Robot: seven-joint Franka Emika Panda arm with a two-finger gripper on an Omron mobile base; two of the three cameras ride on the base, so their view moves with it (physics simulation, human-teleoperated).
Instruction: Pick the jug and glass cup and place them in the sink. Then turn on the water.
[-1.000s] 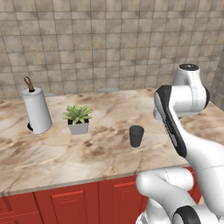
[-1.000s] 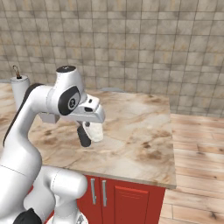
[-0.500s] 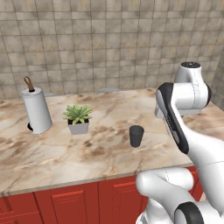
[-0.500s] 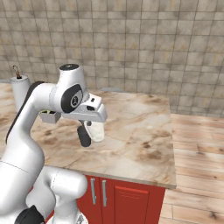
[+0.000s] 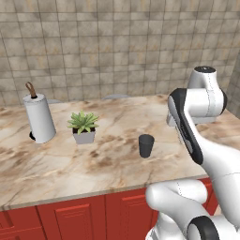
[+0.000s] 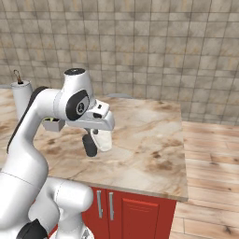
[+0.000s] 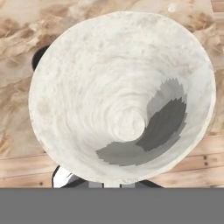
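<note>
Gripper (image 6: 99, 138) is pinching the jug (image 6: 104, 140) by its rim, just above the counter (image 6: 154, 158) near its right edge; keep it upright and clear the cup (image 5: 146, 146) en route to the sink.

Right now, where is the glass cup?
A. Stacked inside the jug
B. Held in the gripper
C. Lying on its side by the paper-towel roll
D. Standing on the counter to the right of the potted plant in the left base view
D. In the left base view the glass cup stands upright on the marble counter, right of the potted plant, while the gripper is shut on the jug.
</note>
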